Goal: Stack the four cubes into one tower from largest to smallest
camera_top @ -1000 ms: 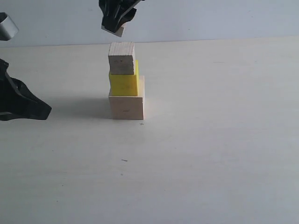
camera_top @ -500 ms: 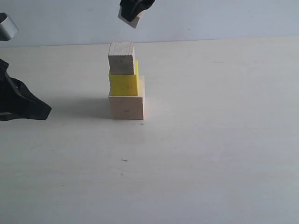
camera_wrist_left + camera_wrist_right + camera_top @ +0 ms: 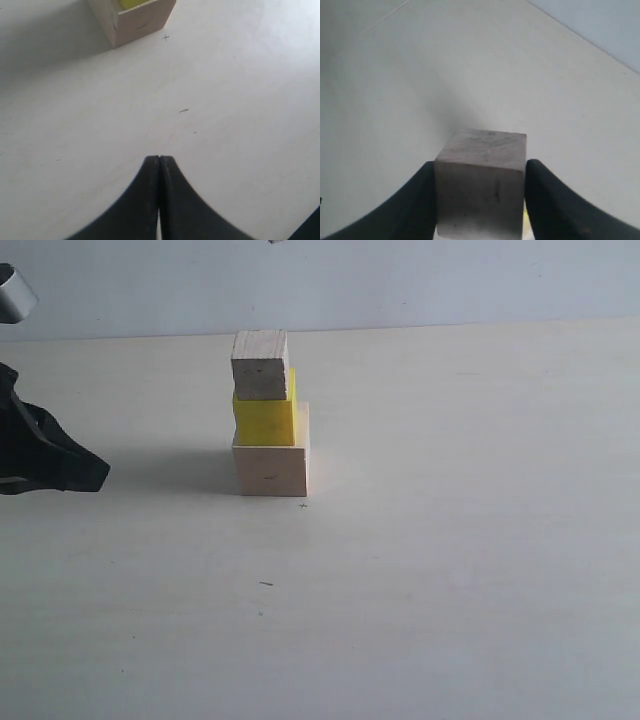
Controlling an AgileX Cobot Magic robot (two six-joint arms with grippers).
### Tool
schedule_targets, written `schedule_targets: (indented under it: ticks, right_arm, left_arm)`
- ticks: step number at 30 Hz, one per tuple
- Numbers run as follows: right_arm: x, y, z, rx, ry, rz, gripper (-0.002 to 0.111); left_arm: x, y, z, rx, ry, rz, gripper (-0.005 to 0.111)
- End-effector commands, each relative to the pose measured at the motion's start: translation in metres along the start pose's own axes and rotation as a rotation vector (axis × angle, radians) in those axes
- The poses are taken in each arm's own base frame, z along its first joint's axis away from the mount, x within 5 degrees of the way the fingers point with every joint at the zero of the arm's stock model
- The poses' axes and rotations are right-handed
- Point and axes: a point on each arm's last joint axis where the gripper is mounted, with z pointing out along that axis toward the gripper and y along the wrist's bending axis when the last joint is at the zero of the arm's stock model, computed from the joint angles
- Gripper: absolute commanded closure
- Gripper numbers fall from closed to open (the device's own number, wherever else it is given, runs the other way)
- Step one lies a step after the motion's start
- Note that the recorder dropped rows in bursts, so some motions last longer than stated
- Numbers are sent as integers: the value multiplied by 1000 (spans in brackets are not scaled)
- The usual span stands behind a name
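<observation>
A three-cube tower stands on the table in the exterior view: a large pale wooden cube (image 3: 272,468) at the bottom, the yellow cube (image 3: 265,420) on it, and a medium wooden cube (image 3: 260,365) on top. My right gripper (image 3: 481,167) is shut on the small wooden cube (image 3: 482,185), above the top edge of the exterior view. A sliver of yellow shows beneath the held cube. My left gripper (image 3: 95,475) hovers shut and empty at the table's left, its tips (image 3: 159,159) pointing toward the large cube (image 3: 140,22).
A silver cylinder (image 3: 14,295) sits at the exterior view's upper left. The white table (image 3: 450,570) carries only small dark marks (image 3: 265,583) in front of the tower.
My right gripper, holding the small cube, has risen from just above the tower and drifted right, leaving the exterior view at the top. The tower and left gripper have not moved.
</observation>
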Motion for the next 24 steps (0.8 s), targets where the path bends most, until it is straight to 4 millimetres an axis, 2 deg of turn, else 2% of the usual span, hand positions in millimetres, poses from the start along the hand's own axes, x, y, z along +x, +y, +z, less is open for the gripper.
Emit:
schedule_targets:
  ticks: [1, 5, 10, 14, 18, 21, 24]
  right_arm:
    - [8, -6, -5, -44, -20, 105, 108]
    - [27, -26, -3, -112, -33, 247, 108]
    - [60, -54, -14, -35, -65, 428, 108]
    - [98, -75, -27, 67, -91, 576, 108]
    - [150, -101, -42, 228, -143, 846, 108]
    - [188, -124, -54, 399, -286, 1093, 108]
    - [203, -138, -69, 473, -489, 1263, 108]
  left_arm:
    - [0, 1, 1, -8, -1, 5, 107]
    - [0, 1, 1, -8, -1, 5, 107]
    - [0, 1, 1, -8, -1, 5, 107]
    - [0, 1, 1, -8, -1, 0, 107]
    - [0, 1, 1, -4, -3, -4, 107]
    - [0, 1, 1, -5, -7, -5, 107]
    - [-1, 1, 1, -6, -9, -5, 107]
